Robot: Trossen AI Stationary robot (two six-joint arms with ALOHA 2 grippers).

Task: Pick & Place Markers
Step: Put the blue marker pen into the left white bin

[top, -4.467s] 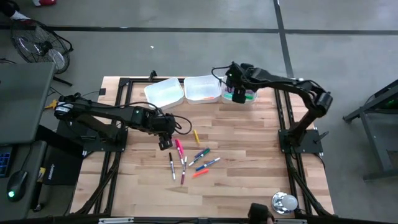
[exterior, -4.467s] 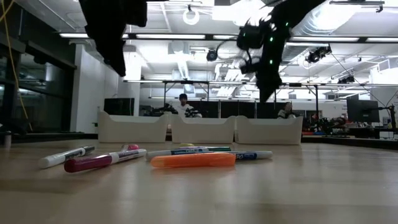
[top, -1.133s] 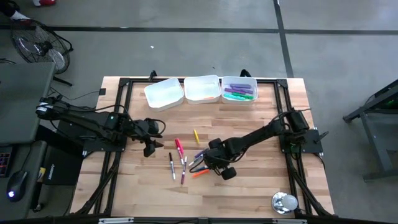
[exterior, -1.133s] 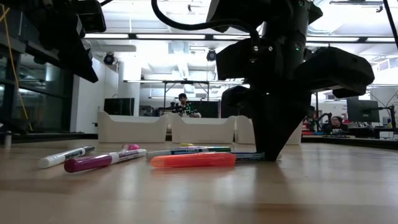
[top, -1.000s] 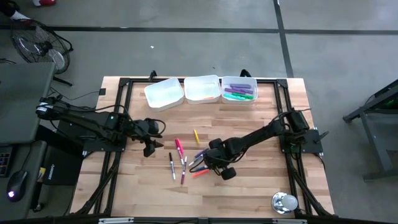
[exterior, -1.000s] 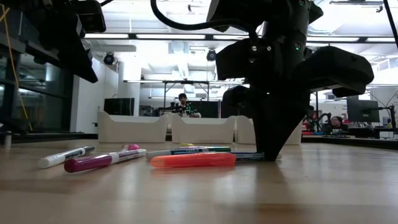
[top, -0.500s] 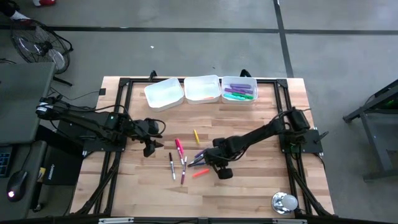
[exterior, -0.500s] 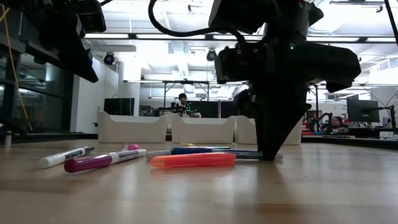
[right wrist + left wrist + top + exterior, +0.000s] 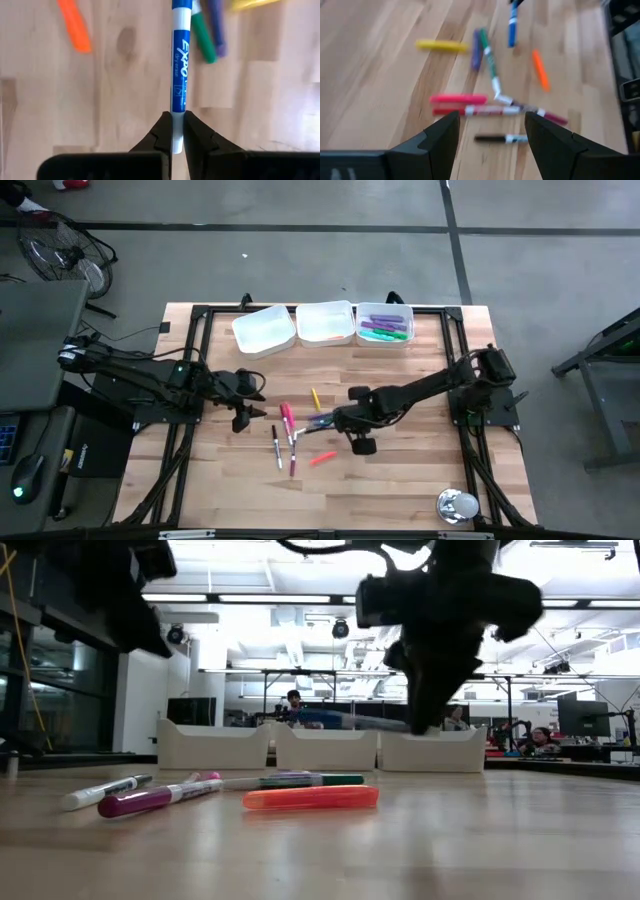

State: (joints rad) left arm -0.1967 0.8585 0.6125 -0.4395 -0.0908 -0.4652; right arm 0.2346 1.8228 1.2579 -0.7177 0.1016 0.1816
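My right gripper (image 9: 340, 423) hangs over the middle of the table, shut on a blue marker (image 9: 179, 60) that is off the wood (image 9: 335, 720). Below it, loose markers lie flat on the table: yellow (image 9: 316, 398), pink (image 9: 287, 418), orange (image 9: 321, 458) and others. My left gripper (image 9: 243, 415) stands open just left of the group with nothing between its fingers (image 9: 492, 135). Purple and green markers lie in the right-hand white tray (image 9: 384, 323). My right gripper pinches the blue marker's white end (image 9: 177, 118) between its two fingers. The fingers (image 9: 425, 710) come from above, pointing down. The marker sticks out about level toward the table's left, lifted clear of the table.
Three white trays stand in a row at the far edge: left (image 9: 265, 330), middle (image 9: 325, 323) and right. A shiny round object (image 9: 458, 505) sits at the near right. Bare wood lies to the right of the markers.
My right gripper has come down from near the right-hand tray to the middle of the table and closed on the blue marker. The marker has left the table beside the orange one and now hangs level above the others.
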